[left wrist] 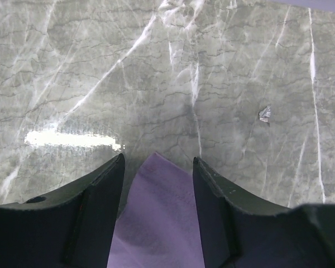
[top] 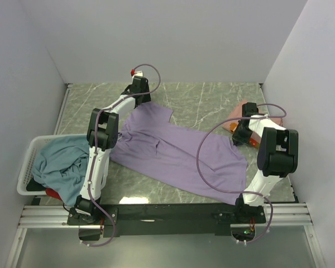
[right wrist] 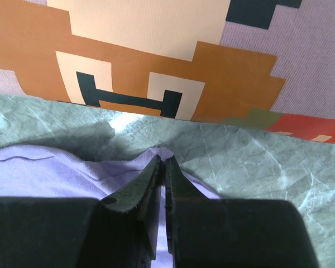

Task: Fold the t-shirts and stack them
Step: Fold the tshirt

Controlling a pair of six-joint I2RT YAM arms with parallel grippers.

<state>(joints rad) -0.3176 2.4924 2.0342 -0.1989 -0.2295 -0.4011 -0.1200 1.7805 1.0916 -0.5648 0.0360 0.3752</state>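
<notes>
The lavender t-shirt (top: 173, 151) lies spread across the middle of the table. My left gripper (top: 139, 91) is at the shirt's far left corner. In the left wrist view its jaws (left wrist: 158, 164) stand open with the corner of the lavender cloth (left wrist: 159, 218) between them. My right gripper (top: 238, 134) is at the shirt's right edge, shut on a pinched ridge of lavender cloth (right wrist: 163, 159). The salmon-pink shirt (top: 240, 110) lies folded just beyond it, with its blocky orange and cream print (right wrist: 145, 50) in the right wrist view. The teal shirt (top: 58, 162) and a bit of the red one (top: 53, 194) are in the basket.
The white slatted basket (top: 29, 167) stands at the left edge of the table. Grey walls close in the table on the left, back and right. The black rail (top: 167, 212) with the arm bases runs along the near edge.
</notes>
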